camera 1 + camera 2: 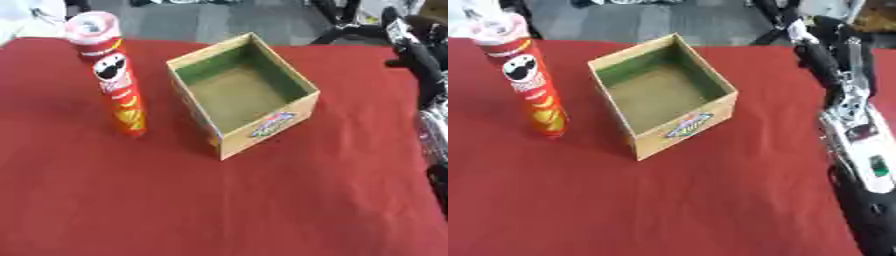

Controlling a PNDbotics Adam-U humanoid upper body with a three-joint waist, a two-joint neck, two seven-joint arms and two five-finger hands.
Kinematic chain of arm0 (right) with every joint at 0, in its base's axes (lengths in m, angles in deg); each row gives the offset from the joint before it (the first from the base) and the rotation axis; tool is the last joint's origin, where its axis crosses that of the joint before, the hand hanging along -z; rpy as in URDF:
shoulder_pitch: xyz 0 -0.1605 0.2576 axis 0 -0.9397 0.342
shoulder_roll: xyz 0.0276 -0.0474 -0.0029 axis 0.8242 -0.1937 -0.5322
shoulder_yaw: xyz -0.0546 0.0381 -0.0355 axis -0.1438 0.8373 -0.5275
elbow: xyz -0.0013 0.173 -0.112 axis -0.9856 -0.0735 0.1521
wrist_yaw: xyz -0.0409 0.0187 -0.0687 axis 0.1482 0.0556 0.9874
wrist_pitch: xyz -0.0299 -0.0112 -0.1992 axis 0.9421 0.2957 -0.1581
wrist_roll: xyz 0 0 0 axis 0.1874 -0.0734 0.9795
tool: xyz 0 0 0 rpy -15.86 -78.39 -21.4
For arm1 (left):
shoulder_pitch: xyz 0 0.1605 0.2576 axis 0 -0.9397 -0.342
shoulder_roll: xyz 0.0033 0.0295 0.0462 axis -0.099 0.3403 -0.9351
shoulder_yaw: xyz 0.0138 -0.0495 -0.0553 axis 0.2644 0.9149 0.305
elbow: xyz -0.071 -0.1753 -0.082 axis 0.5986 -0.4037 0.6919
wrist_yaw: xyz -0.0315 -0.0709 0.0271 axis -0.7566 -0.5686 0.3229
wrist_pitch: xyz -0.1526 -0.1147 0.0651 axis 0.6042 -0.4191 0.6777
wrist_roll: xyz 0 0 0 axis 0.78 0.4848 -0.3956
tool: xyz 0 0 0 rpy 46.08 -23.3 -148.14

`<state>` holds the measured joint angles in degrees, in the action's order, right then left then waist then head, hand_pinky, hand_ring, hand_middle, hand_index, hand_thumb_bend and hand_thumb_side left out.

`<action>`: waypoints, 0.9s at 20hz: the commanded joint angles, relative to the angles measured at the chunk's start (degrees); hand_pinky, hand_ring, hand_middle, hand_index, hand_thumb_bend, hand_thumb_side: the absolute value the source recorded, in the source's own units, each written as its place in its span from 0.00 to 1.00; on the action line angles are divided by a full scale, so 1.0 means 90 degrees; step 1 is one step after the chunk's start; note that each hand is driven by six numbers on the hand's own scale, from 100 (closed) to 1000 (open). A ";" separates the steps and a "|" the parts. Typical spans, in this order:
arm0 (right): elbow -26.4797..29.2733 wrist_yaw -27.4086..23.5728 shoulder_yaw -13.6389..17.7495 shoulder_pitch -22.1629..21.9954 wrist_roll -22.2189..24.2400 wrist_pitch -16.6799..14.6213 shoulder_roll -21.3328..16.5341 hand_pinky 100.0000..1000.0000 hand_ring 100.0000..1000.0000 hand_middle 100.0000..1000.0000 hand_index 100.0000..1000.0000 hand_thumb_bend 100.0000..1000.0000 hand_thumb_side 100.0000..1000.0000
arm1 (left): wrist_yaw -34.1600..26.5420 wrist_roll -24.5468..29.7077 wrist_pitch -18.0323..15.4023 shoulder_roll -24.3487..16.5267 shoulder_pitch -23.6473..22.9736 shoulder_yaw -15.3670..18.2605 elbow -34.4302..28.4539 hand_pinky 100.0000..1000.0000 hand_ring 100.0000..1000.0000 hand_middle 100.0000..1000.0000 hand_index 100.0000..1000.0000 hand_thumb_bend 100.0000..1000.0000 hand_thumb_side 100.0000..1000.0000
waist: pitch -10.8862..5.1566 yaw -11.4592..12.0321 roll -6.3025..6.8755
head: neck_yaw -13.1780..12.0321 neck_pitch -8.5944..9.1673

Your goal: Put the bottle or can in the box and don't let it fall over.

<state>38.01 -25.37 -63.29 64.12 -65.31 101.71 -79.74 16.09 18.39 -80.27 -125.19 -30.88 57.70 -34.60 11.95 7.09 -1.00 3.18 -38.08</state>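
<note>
A tall red Pringles can (116, 82) with a pale lid stands upright on the red tablecloth at the left. To its right sits an open cardboard box (297, 107), empty inside, with a coloured logo on its near side. The can and the box stand apart with a small gap between them. My right hand (826, 55) hangs over the table's far right, well away from both, its dark fingers relaxed and holding nothing. The silver and black forearm runs down the right edge. My left hand does not show.
The red cloth (219, 210) covers the whole table, with bare cloth in front of the box and the can. Beyond the far edge lie grey floor and dark chair legs (337, 25).
</note>
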 commanded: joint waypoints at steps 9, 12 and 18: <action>0.0117 0.0027 0.0066 0.0090 -0.0003 0.0008 -0.0107 0.53 0.76 0.89 0.76 0.37 0.42 | 0.0007 -0.0026 -0.0009 -0.0220 0.0073 0.0131 -0.0027 0.90 0.74 0.79 0.82 1.00 0.40 | -0.0152 -0.0032 0.0004 | 0.0038 0.0081; 0.0118 0.0027 0.0063 0.0093 -0.0003 0.0010 -0.0104 0.53 0.76 0.88 0.76 0.37 0.42 | 0.0039 0.0064 -0.0023 -0.0219 0.0071 0.0073 0.0014 0.90 0.75 0.80 0.82 1.00 0.40 | -0.0153 -0.0031 0.0002 | 0.0032 0.0081; 0.0117 0.0026 0.0055 0.0099 -0.0003 0.0016 -0.0103 0.53 0.76 0.88 0.76 0.38 0.42 | 0.0260 0.0437 -0.0179 -0.0255 0.0079 -0.0183 0.0227 0.91 0.77 0.81 0.85 1.00 0.39 | -0.0160 -0.0028 -0.0004 | -0.0008 0.0077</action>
<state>38.02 -25.37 -63.30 64.17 -65.33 101.76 -79.74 17.97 21.62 -81.58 -125.23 -30.96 56.12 -32.46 11.95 6.81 -1.21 3.23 -38.06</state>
